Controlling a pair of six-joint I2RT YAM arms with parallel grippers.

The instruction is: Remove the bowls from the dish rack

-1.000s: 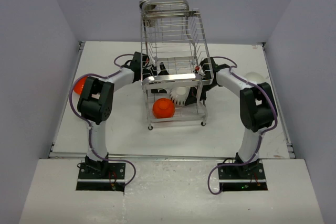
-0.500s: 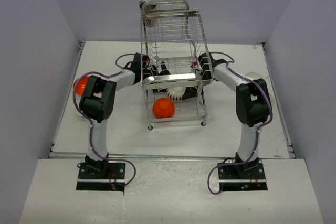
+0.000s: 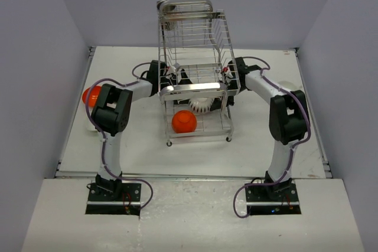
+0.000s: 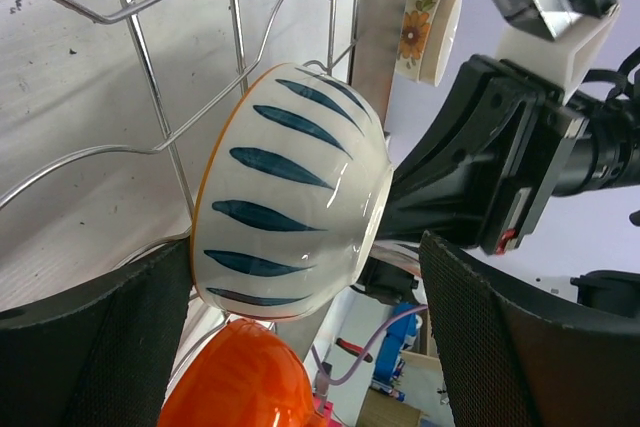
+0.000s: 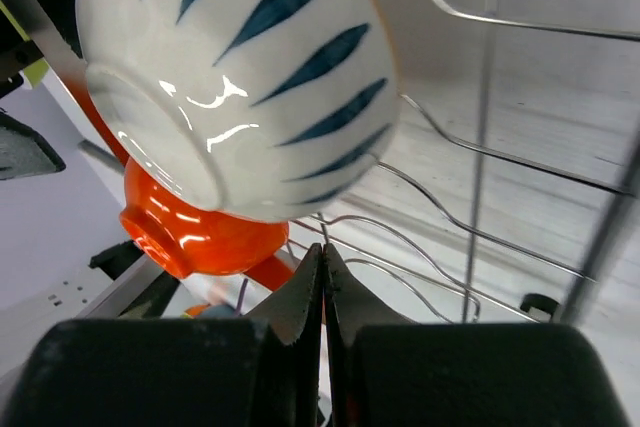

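White bench (image 3: 142, 140), grey walls; rack (image 3: 195, 51) stands centre-far. Striped bowl (image 4: 290, 197) & orange bowl (image 3: 184, 121) are in its lower tier. L end effector (image 4: 305, 247) fingers apart; R end effector (image 5: 322, 267) fingers together, nothing between.

Top view: I see even, diffuse light with only faint shadows under the dish rack (image 3: 192, 88), whose chrome glints. Right wrist view: small specular highlights on the striped bowl (image 5: 230, 77); my near fingers (image 5: 150, 377) are dark and soft-focused.
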